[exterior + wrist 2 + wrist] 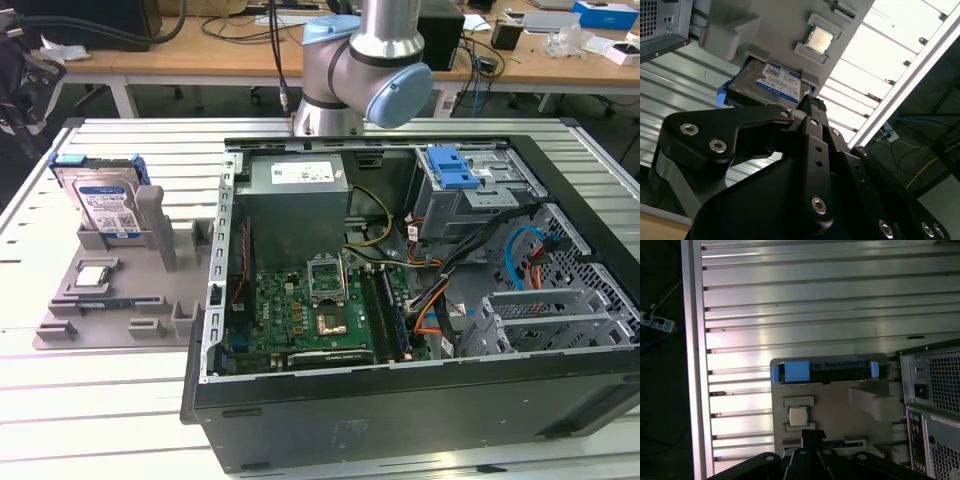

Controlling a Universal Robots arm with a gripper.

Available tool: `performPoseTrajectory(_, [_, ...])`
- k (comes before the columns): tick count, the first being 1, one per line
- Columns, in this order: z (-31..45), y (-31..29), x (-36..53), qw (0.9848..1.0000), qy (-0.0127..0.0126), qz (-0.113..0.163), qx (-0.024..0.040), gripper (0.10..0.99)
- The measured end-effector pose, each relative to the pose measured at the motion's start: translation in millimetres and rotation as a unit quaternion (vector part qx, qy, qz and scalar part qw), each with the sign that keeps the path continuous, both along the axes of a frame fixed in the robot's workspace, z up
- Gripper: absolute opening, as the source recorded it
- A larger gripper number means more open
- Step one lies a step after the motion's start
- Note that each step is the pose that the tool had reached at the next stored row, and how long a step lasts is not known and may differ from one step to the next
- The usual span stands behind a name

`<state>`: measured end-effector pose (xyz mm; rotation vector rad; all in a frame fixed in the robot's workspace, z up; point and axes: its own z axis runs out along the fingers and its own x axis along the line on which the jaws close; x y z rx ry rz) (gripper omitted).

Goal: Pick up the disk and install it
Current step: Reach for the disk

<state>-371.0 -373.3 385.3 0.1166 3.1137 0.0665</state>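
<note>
The disk (105, 205) is a silver hard drive with a white and blue label and a blue plastic frame. It stands on edge in a slot at the back of the grey holder (115, 315), at the exterior view's left. In both wrist views my gripper (811, 103) (813, 434) hangs well above the holder, shut with nothing between its fingers. The disk (772, 82) (825, 371) lies below and beyond the fingertips, not touched.
A small square silver chip (92, 277) (798, 416) sits in the holder near the disk. The open computer case (300, 150) stands right of the holder, with a metal drive cage and blue latch (455, 165) at its far corner. The arm's base and shoulder rise behind the case.
</note>
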Motion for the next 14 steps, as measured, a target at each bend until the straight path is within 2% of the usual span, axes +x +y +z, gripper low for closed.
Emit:
performPoseTrajectory(5, [-2.7,9.8,-9.0,1.0000,0.0001,0.000,-0.0007,0.106])
performPoseTrajectory(14, [-3.0,10.9,-11.5,1.0000,0.0000,0.000,-0.0006,0.106])
